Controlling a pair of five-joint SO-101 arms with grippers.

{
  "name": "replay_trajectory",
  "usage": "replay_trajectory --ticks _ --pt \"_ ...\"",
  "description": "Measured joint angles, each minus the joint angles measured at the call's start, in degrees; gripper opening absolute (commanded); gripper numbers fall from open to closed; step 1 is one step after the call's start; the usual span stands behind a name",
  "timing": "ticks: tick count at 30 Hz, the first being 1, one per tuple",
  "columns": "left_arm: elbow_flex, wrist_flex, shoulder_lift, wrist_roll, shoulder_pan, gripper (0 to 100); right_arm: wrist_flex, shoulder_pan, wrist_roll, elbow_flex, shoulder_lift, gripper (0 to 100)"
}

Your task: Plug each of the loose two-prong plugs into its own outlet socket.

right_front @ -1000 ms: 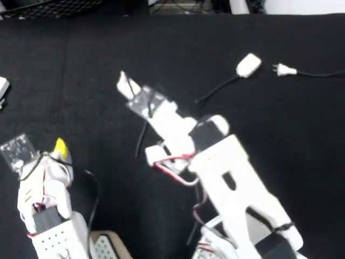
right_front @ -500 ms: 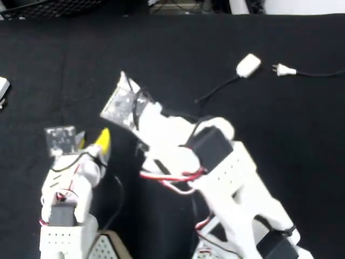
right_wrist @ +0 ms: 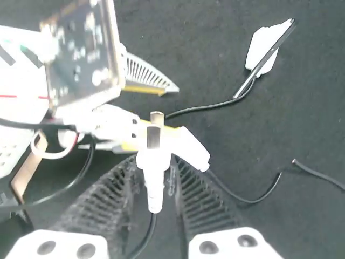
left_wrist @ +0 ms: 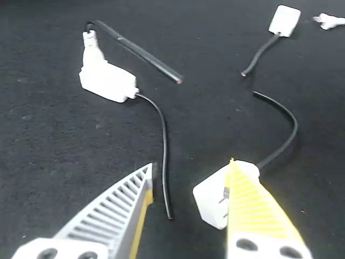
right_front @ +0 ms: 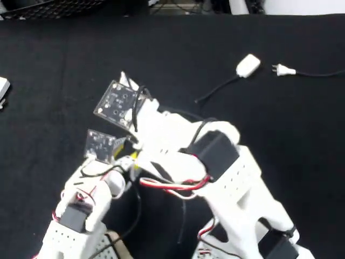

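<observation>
Right gripper [right_wrist: 153, 162] is clenched on a white two-prong plug [right_wrist: 152, 178]. Its black ribbed fingers [right_wrist: 108, 194] press on both sides, and the prongs stick out past the tips. Just beyond the prongs lies a white socket block [right_wrist: 188, 148], tight beside the yellow finger of the left gripper [left_wrist: 190, 164]. That gripper's jaws are spread wide and grasp nothing. The block's black cord curves away over the black tabletop [right_front: 54, 65]. In the high view both arms meet left of centre in the frame. Toward the upper right of that frame a second socket [right_front: 248, 65] and a loose plug [right_front: 284, 69] lie near each other but not joined. Another white block [left_wrist: 108, 82] with its own cord rests well apart from the left gripper.
</observation>
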Motion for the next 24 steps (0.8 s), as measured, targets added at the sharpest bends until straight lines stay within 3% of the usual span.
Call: replay_trajectory --ticks 11,24 --pt "0.0 -9.8 0.0 0.0 3.2 22 -14.3 9.4 1.0 14.2 0.1 1.1" --pt "-0.1 -12.0 0.0 0.0 6.8 22 -14.8 10.0 1.0 17.1 0.1 1.1"
